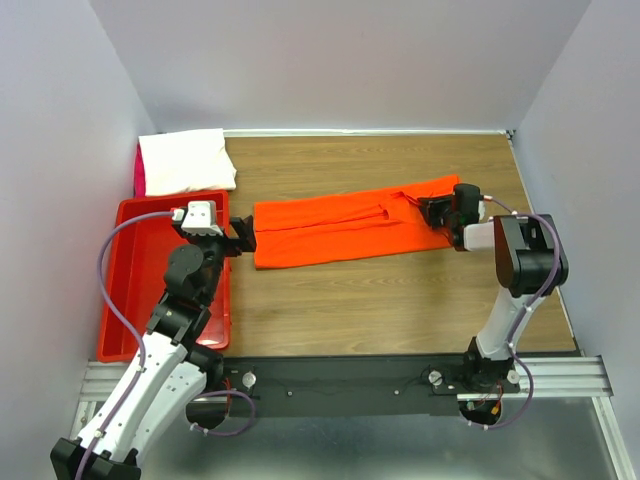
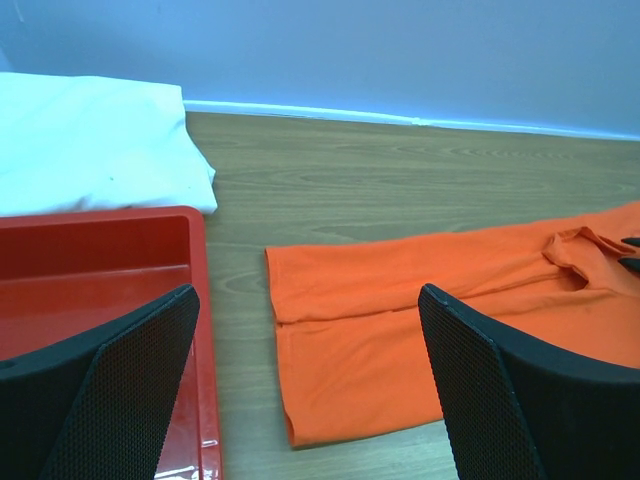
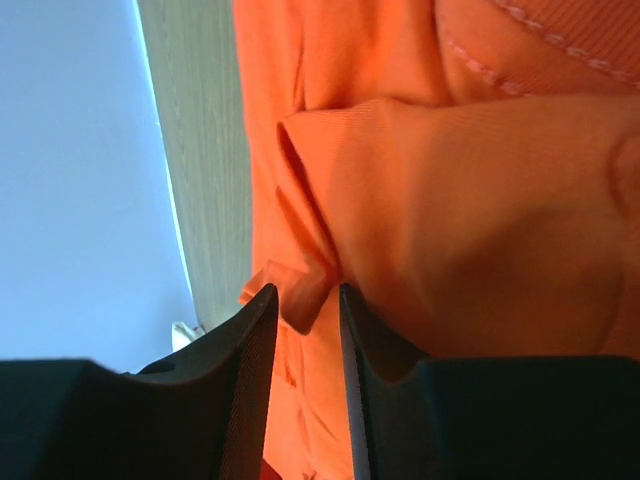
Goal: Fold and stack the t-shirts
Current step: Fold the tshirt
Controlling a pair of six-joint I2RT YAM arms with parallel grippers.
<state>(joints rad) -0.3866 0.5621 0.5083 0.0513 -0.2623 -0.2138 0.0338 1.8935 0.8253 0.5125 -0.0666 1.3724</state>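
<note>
The right gripper point(image 3: 307, 290) is closing on a fold at the right end of the orange t-shirt point(image 1: 340, 230), which lies folded long across the surface point(image 1: 400, 300). The left gripper point(image 1: 243, 235) hangs wide open just beside its left end, by the red bin point(image 1: 130, 290). A white t-shirt point(image 1: 187, 160) lies folded behind the bin.

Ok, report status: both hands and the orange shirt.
Left hand open, empty, by left end of orange t-shirt. Right hand closing on cloth at its right end. Shirt flat, folded lengthwise. Red bin close beside left hand.
</note>
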